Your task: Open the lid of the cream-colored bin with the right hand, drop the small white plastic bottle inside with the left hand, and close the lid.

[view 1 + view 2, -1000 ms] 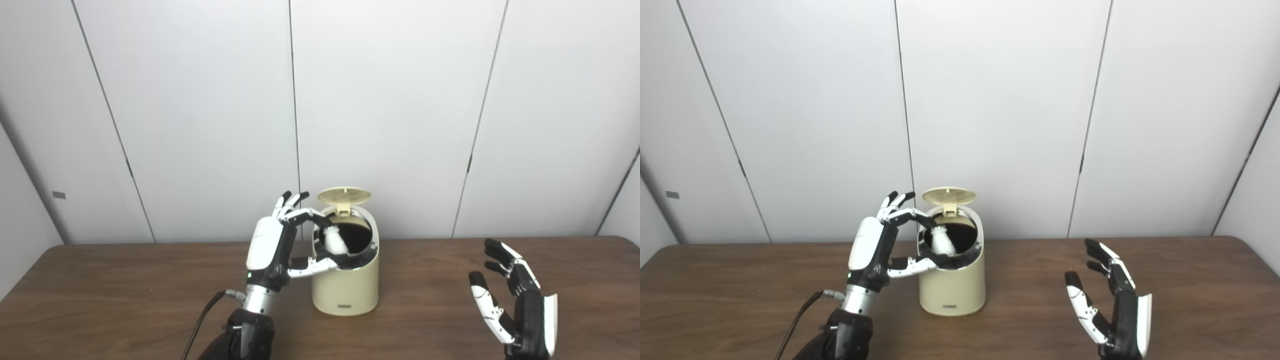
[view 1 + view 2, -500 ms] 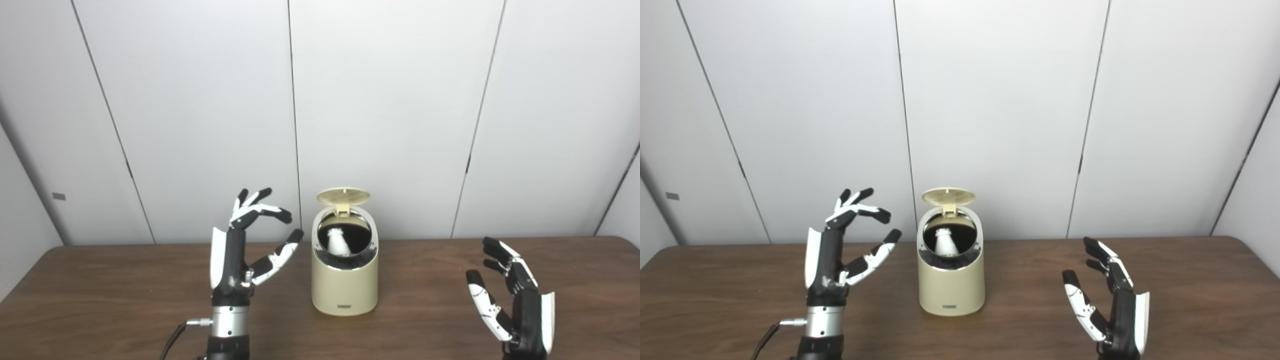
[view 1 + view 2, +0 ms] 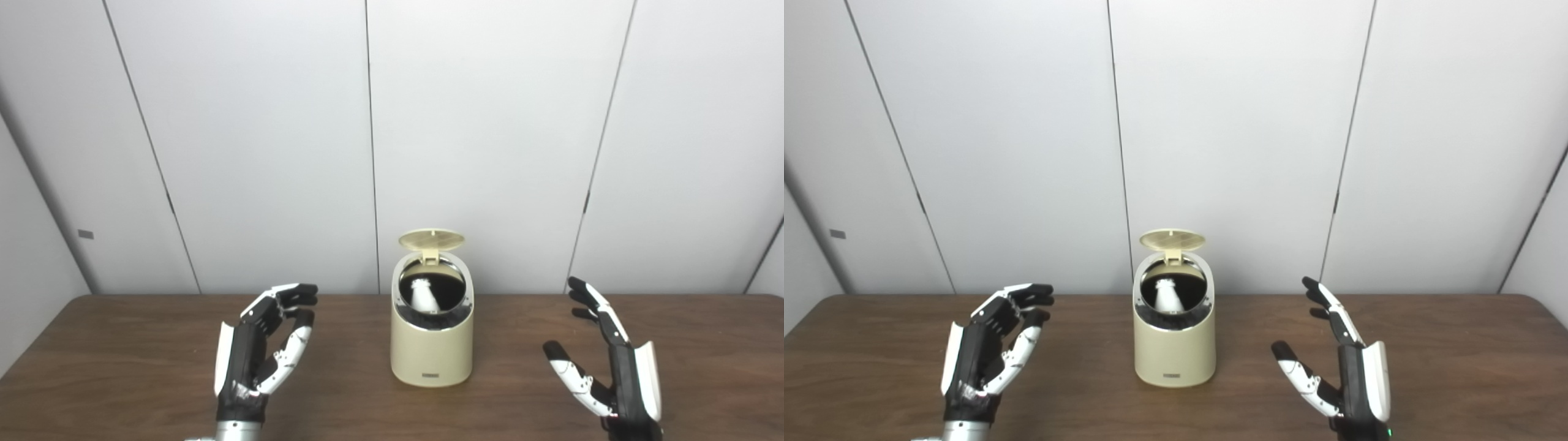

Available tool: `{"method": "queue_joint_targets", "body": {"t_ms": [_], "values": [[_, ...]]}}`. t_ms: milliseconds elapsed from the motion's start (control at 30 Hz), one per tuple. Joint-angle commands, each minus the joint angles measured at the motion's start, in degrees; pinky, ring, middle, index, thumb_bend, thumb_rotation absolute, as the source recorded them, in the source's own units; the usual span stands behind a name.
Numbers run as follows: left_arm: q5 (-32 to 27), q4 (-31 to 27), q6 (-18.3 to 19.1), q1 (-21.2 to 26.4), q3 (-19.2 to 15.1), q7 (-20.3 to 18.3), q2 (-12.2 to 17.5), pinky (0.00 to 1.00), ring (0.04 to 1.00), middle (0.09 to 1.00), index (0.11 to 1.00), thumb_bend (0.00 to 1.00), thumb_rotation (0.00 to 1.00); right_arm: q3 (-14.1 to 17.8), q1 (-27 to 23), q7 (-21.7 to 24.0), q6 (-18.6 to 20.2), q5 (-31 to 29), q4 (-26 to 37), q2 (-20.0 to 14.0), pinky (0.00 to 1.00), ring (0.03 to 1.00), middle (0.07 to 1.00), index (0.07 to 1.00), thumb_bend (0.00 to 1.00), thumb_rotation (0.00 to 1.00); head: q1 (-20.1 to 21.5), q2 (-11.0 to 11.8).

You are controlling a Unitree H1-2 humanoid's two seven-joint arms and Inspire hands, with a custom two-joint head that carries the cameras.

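Left eye view | bottle (image 3: 422, 296) inside bin (image 3: 432, 343) — lid (image 3: 431, 239) up

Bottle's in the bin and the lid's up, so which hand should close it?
Right, probably. The right hand is open, empty, fingers toward the bin; its lid stands up. The left hand sits lower, half curled.

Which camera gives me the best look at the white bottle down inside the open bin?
The left eye view, by a slim margin: the white bottle stands out against the dark inside of the cream bin, under the raised lid. The right eye view shows much the same, the bottle nearer the middle of the opening.
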State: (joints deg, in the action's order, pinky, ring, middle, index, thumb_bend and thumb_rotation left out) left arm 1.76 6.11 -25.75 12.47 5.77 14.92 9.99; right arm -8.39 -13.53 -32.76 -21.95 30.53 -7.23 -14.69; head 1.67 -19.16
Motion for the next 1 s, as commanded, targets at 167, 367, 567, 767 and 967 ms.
{"method": "queue_joint_targets", "body": {"t_ms": [167, 367, 567, 767, 967], "values": [[2.3, 2.2, -1.2, 0.3, -1.2, -2.2, 0.2, 0.62, 0.691, 0.702, 0.689, 0.29, 0.81, 2.0, -6.6, 11.1, 9.8, 6.7, 11.8, -1.0, 0.76, 0.930, 0.939, 0.858, 0.70, 0.92, 0.6, -0.1], [4.4, 6.4, -1.2, 0.2, -1.0, -1.1, 0.5, 0.63, 0.691, 0.687, 0.654, 0.32, 0.95, 0.4, -11.9, 22.7, 19.2, 11.9, 19.4, 0.2, 0.84, 0.998, 0.997, 0.826, 0.80, 1.00, 1.1, -0.5], [3.4, 10.0, -1.2, 0.1, -1.4, -1.4, -0.2, 0.65, 0.717, 0.711, 0.684, 0.32, 1.00, -1.0, -17.0, 27.4, 23.1, 16.6, 19.6, 1.6, 0.97, 1.000, 1.000, 0.811, 0.92, 1.00, 1.2, -0.7], [3.5, 11.6, -1.2, -0.3, -1.5, -0.9, -0.9, 0.66, 0.721, 0.716, 0.694, 0.34, 0.98, -1.6, -20.2, 31.4, 24.5, 17.0, 19.2, 1.8, 1.00, 1.000, 1.000, 0.802, 0.94, 1.00, 1.2, -0.9], [4.0, 12.4, -1.2, -0.7, -1.3, -0.1, -1.1, 0.67, 0.721, 0.718, 0.695, 0.36, 0.98, -3.0, -22.7, 35.7, 27.2, 19.8, 19.0, 2.0, 1.00, 1.000, 1.000, 0.805, 0.95, 1.00, 1.3, -1.1]]}}
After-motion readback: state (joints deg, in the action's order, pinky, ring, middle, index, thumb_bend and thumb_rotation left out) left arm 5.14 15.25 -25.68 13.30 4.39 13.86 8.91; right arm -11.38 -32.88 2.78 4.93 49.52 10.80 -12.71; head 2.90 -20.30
